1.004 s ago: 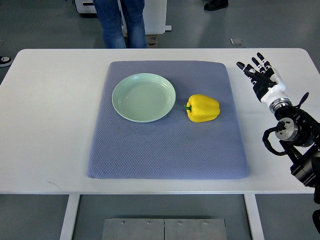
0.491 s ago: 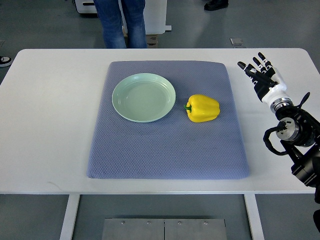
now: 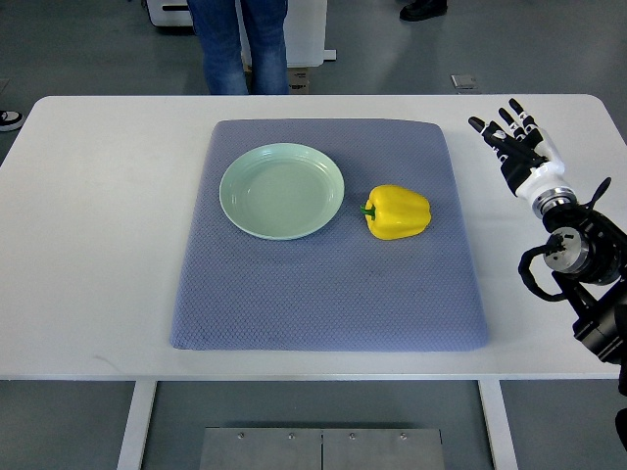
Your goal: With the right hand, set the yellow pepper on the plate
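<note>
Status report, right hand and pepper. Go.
Right hand open, empty, over bare table right of the grey mat. Yellow bell pepper on mat beside empty pale green plate. Path clear.

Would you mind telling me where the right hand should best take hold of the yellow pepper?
Probably around the yellow pepper's broad body, coming from above and its right. It lies on its side, stem towards the plate, so the wide flanks are free. The right hand is open, off the mat.
</note>
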You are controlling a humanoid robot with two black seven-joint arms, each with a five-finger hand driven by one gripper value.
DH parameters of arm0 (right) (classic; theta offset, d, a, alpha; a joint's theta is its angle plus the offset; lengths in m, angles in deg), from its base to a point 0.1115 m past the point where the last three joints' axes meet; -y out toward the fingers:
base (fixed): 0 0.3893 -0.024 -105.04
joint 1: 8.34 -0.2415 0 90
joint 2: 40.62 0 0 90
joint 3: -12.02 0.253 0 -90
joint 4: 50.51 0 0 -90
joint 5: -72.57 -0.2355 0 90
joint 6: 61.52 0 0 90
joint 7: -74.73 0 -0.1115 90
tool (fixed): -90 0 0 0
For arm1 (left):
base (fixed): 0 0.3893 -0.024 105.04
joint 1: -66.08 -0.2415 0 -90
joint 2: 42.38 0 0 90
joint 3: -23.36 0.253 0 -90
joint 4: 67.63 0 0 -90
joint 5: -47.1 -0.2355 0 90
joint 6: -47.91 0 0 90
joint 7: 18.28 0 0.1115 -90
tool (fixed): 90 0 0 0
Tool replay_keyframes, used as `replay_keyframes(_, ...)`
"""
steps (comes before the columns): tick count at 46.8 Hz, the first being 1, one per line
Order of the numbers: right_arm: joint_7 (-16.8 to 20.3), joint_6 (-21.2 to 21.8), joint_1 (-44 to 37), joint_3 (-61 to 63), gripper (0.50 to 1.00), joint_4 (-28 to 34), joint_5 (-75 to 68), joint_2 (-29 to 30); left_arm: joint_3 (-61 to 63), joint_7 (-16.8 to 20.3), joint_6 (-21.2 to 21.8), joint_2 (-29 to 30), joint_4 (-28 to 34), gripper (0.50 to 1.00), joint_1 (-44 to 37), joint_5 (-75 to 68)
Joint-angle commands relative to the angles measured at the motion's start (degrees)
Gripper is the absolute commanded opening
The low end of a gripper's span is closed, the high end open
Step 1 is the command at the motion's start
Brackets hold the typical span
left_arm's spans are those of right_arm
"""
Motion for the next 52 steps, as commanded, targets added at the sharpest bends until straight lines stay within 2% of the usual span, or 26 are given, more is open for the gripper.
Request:
replay_keyframes(1, 0.0, 0.05, 0.01, -0.12, 1.0, -0.03, 0.0, 0.01, 0.0, 0.0, 0.0, 0.0, 0.0, 1.0, 0.02, -0.07)
replay_keyframes(30, 0.08, 0.14, -0.52, -0.21, 1.0, -0.39, 0.0, 0.01, 0.0, 0.0, 0.0, 0.0, 0.0, 1.0, -0.07, 0.02)
replay_keyframes(43, -0.09, 8.22, -0.52, -0.29, 1.0, 0.23, 0.18, -1.92, 0.0, 0.0, 0.0, 0.0, 0.0, 1.0, 0.02, -0.07)
replay_keyframes(52, -2.29, 9.28, -0.61, -4.68, 1.0, 1.63, 0.79, -4.11, 0.0, 0.0, 0.0, 0.0, 0.0, 1.0, 0.02, 0.02)
